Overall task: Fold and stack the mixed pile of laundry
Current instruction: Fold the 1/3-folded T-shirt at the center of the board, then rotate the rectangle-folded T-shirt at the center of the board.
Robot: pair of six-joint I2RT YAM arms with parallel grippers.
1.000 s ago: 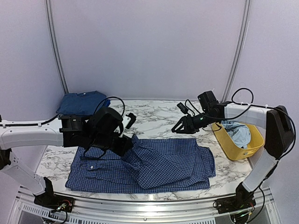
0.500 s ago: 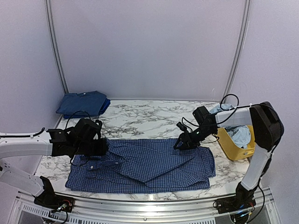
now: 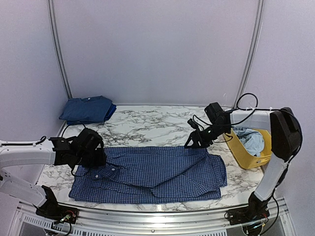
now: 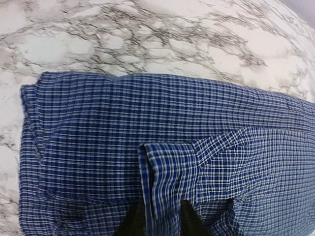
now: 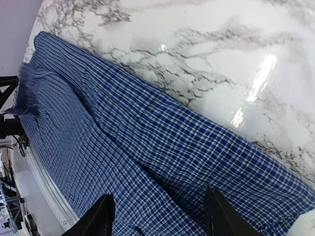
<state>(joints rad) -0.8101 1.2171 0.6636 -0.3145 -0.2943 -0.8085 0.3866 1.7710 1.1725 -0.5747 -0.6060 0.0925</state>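
A navy small-check shirt [image 3: 157,172] lies flat and folded on the marble table [image 3: 157,123]. My left gripper [image 3: 98,153] rests low on the shirt's upper left part. In the left wrist view its jaws [image 4: 160,223] stand slightly apart, astride a narrow folded strip of the checked shirt [image 4: 147,123]. My right gripper [image 3: 193,141] hovers at the shirt's far right edge. It is open [image 5: 160,219] over the checked cloth [image 5: 147,147], with nothing between its fingers. A light-blue garment [image 3: 251,140] lies in the yellow tub [image 3: 246,160]. A folded dark-blue piece [image 3: 87,108] sits at the back left.
The yellow tub stands at the table's right edge, close to the right arm. Bare marble stretches between the shirt and the back wall. A metal rail runs along the near edge below the shirt.
The left gripper carried the lifted shirt flap leftward and down, so the shirt now lies flat, and its jaws have parted. The right gripper dropped to the shirt's right edge.
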